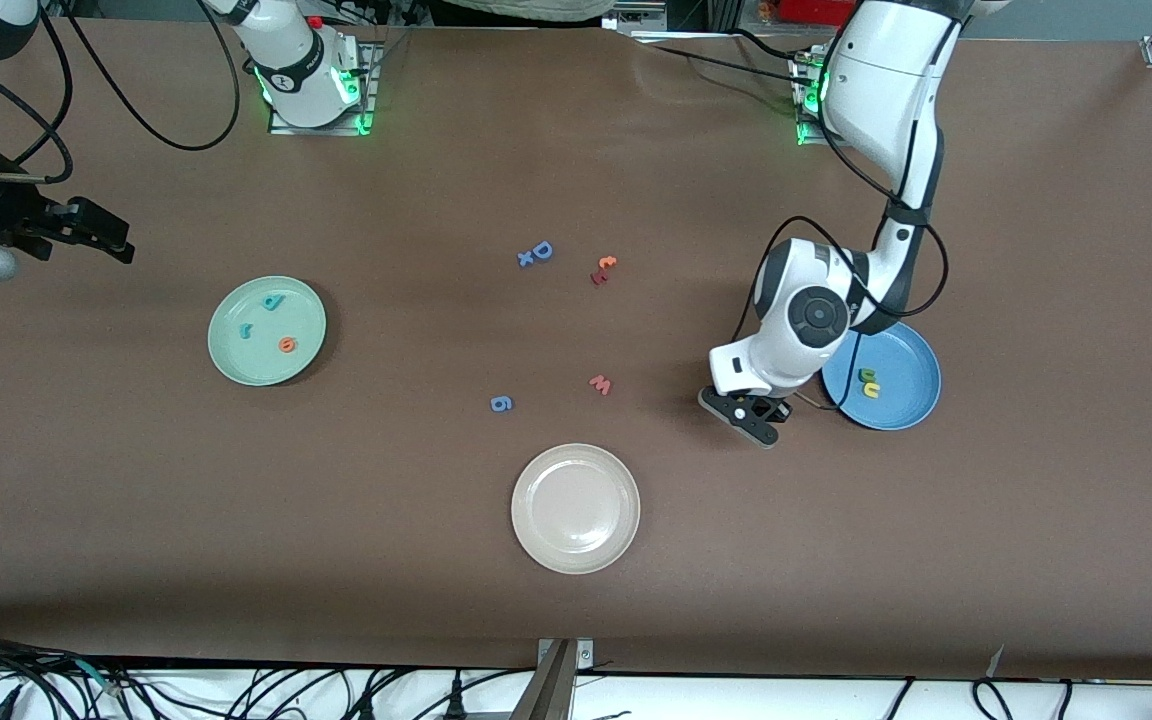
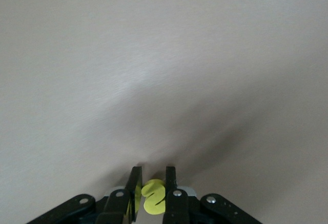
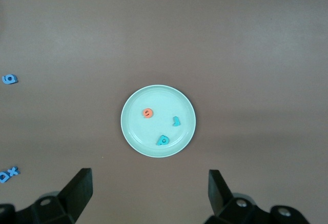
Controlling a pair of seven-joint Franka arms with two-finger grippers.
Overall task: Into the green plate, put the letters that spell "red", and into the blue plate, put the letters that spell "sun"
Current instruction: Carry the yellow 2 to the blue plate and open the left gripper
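Note:
My left gripper (image 1: 751,420) (image 2: 152,175) is shut on a yellow "s" (image 2: 155,197), low over the bare table just beside the blue plate (image 1: 921,405). That plate holds a green "u" shape (image 1: 867,375) and a yellow one (image 1: 872,390). The green plate (image 1: 236,360) (image 3: 134,131) holds a teal "d" (image 1: 273,301) (image 3: 163,140), a teal "r" (image 1: 245,331) (image 3: 177,121) and an orange "e" (image 1: 287,345) (image 3: 148,113). My right gripper (image 1: 86,235) (image 3: 150,183) waits open and empty above the table at the right arm's end, looking down on the green plate.
A beige-white plate (image 1: 576,545) sits nearest the front camera. Loose letters lie mid-table: a pinkish "w" (image 1: 601,384), a blue "6" (image 1: 501,403) (image 3: 9,79), a blue "D" with a small "x" (image 1: 536,252) (image 3: 8,174), and a red-orange pair (image 1: 603,269).

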